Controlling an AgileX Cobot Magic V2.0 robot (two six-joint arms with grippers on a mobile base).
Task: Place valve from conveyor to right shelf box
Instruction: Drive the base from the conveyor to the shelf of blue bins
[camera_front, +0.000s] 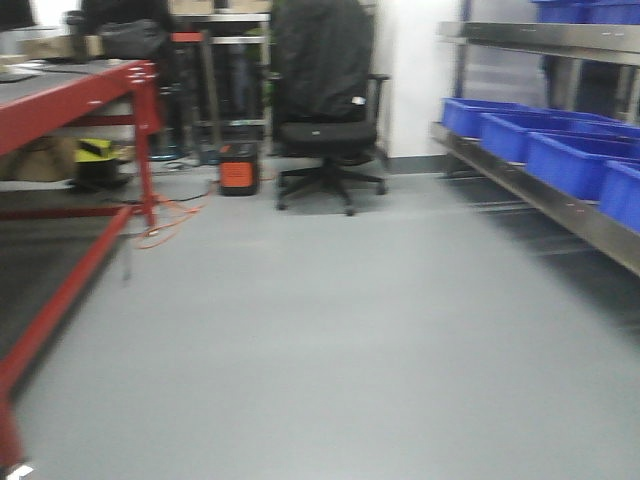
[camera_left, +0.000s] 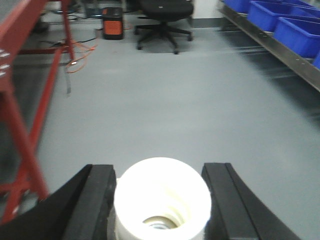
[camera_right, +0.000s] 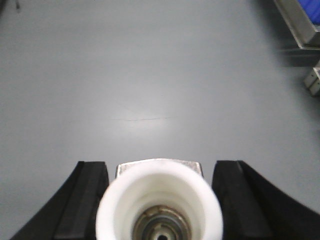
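Observation:
My left gripper (camera_left: 159, 172) is shut on a white valve (camera_left: 162, 197). Its black fingers (camera_left: 97, 200) press the valve's round open end from both sides, above the grey floor. My right gripper (camera_right: 160, 170) is shut on a second white valve (camera_right: 159, 200) with a metal body behind its white socket, also over bare floor. Blue boxes (camera_front: 570, 160) stand in a row on the steel shelf (camera_front: 530, 190) at the right, and also show in the left wrist view (camera_left: 272, 15). At the far left a dark flat top (camera_front: 40, 85) lies on a red frame; I cannot tell whether it is the conveyor belt.
The red frame's legs (camera_front: 145, 150) stand along the left, with an orange cable (camera_front: 165, 225) on the floor beside them. A black office chair (camera_front: 325, 120) and an orange-black unit (camera_front: 238, 170) stand at the back. The shelf's corner shows in the right wrist view (camera_right: 300, 27).

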